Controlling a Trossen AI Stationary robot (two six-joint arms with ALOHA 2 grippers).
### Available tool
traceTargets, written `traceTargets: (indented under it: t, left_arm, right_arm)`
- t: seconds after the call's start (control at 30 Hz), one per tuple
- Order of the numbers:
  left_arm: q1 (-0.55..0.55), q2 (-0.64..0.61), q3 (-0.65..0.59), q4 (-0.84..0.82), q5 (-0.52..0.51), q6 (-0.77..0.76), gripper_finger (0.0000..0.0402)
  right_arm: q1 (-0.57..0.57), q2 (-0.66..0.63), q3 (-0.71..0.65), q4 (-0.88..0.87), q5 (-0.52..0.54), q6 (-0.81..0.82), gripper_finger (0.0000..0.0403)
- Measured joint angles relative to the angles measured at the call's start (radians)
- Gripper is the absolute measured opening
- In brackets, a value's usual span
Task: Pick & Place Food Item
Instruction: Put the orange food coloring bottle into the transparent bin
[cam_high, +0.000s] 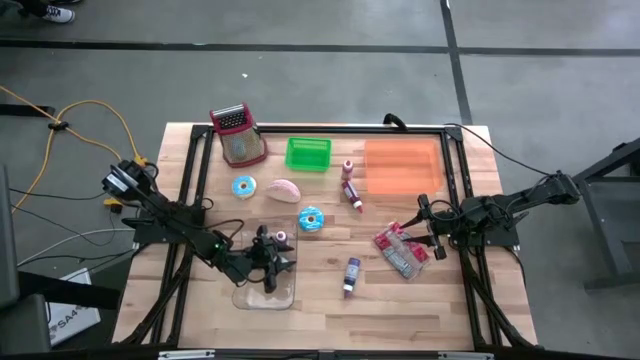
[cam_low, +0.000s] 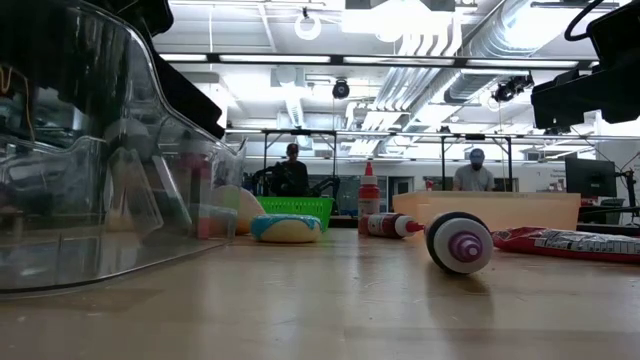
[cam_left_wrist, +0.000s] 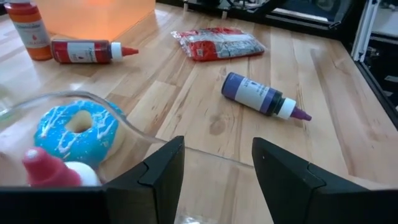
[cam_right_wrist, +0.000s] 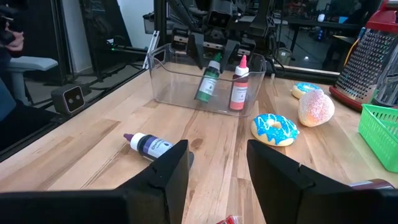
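Note:
My left gripper (cam_left_wrist: 217, 146) hangs open over a clear plastic container (cam_high: 290, 295) near the table's front left. It points toward the table's right with nothing between its fingers. Seen from the right wrist, a green bottle (cam_right_wrist: 208, 81) leans in the container and a red bottle (cam_right_wrist: 238, 87) stands beside it. A blue-iced donut (cam_left_wrist: 78, 134) lies flat on the table just beyond the container's wall. A pink bun (cam_right_wrist: 316, 107) lies farther back. My right gripper (cam_right_wrist: 217, 149) waits open at the table's right side, above the wood.
A purple bottle (cam_left_wrist: 258, 94) lies on its side right of the container, and a red snack packet (cam_high: 400, 250) beyond it. Farther back are two red bottles (cam_high: 350, 185), a second donut (cam_high: 244, 186), a green basket (cam_high: 308, 153), an orange bin (cam_high: 402, 165) and a grater (cam_high: 237, 135).

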Motion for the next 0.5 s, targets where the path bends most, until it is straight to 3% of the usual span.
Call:
traceTargets:
  t: [0.27, 0.5]
  left_arm:
    - [0.028, 0.033, 0.0, 0.12, 0.051, 0.088, 0.0184]
    - [0.052, 0.033, 0.0, 0.131, 0.102, 0.095, 0.0183]
  right_arm:
    - [0.0, 0.0, 0.0, 0.0, 0.0, 0.0, 0.0152]
    - [0.0, 0.0, 0.0, 0.0, 0.0, 0.0, 0.0152]
